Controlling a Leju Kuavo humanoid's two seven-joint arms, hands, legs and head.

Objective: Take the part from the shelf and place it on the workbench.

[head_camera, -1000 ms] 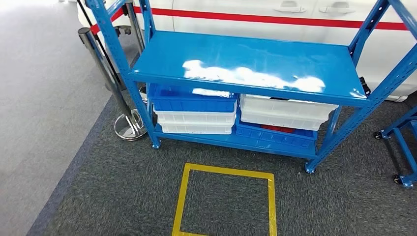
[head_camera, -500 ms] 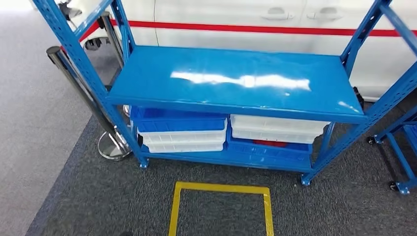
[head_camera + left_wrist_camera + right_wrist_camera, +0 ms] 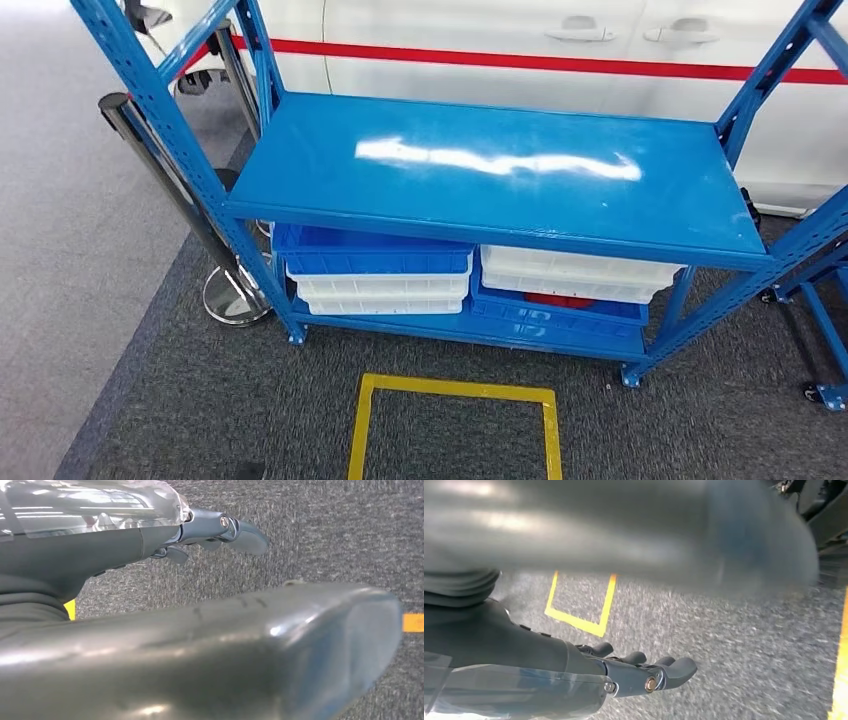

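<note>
A blue metal shelf (image 3: pixel 500 170) stands in front of me in the head view; its broad middle board is bare and shiny. On its bottom level, blue and white bins are stacked in two piles. Something red (image 3: pixel 558 300) shows inside the blue bin (image 3: pixel 555 310) at the lower right, mostly hidden under a white bin (image 3: pixel 580 272). My left hand (image 3: pixel 100 550) hangs over the grey carpet, fingers (image 3: pixel 235 527) stretched out and holding nothing. My right hand (image 3: pixel 524 645) also hangs over the carpet, its fingers (image 3: pixel 649 672) apart and holding nothing.
A yellow taped square (image 3: pixel 455 425) marks the carpet just before the shelf. A chrome barrier post (image 3: pixel 190 210) with a round base stands at the shelf's left. A white vehicle with a red stripe (image 3: pixel 560 60) is behind it. Another blue frame on wheels (image 3: pixel 825 340) is at the right.
The whole head picture has shifted: the camera moved, so the shelf now sits a little lower than a second ago. Nothing on the shelf has moved.
</note>
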